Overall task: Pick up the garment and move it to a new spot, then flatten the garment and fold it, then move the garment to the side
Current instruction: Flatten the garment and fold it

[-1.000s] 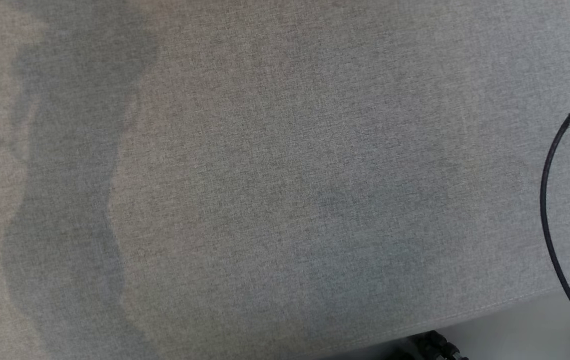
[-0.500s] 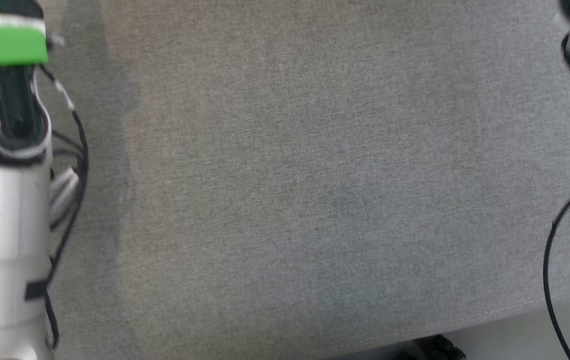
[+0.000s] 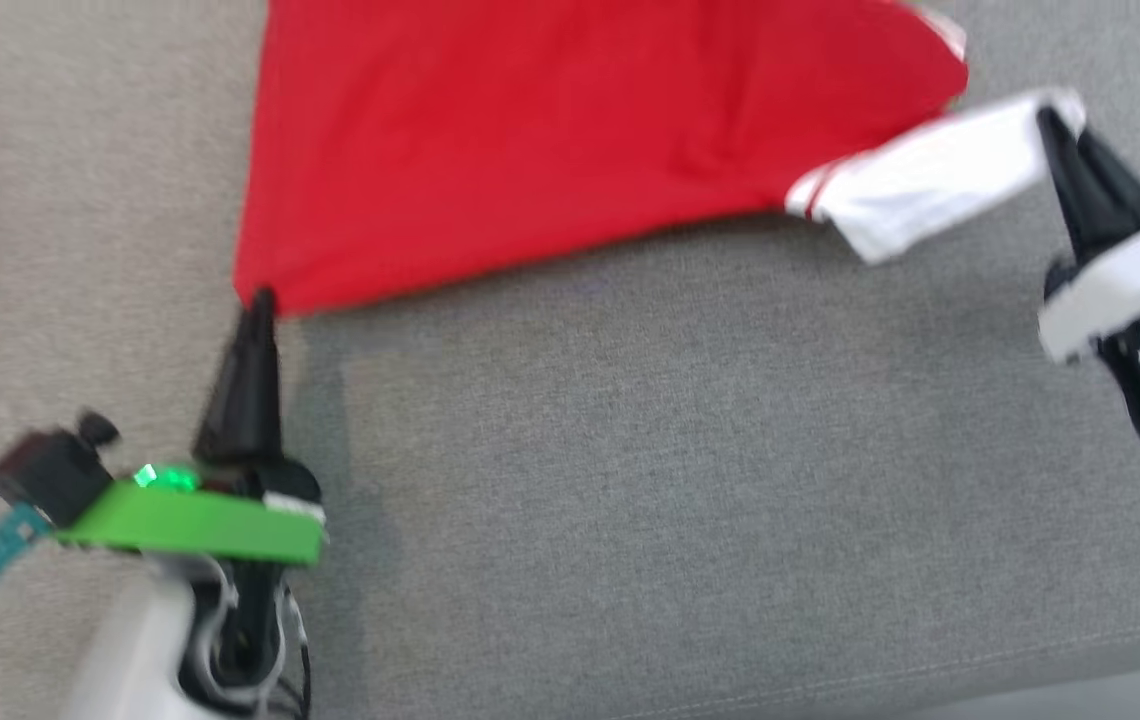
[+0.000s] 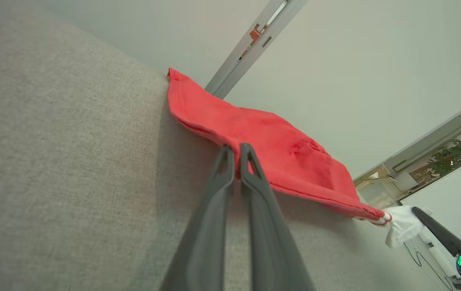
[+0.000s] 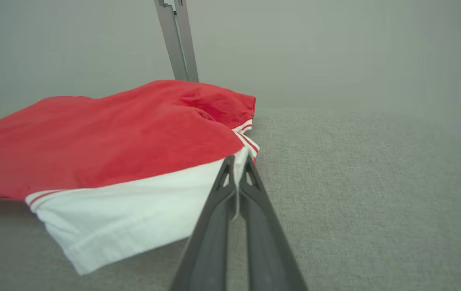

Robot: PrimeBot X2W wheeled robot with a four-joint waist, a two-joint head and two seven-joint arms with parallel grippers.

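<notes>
Grey woven surface (image 3: 690, 480) underlies everything. At left, the left pincer (image 3: 262, 297) is clamped on the garment's (image 3: 550, 140) red corner. The garment stretches across the far middle, and at right the right pincer (image 3: 1052, 118) pinches its white sleeve (image 3: 930, 180).

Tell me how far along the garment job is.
Done: the garment is grasped, the left gripper shut on its red end and the right gripper on its white sleeve. In hand: it is stretched between them, its near edge raised off the grey fabric surface, which looks like the move to a new spot. Left: no fold shows yet, so flattening, folding and setting it aside are all to come.
</notes>
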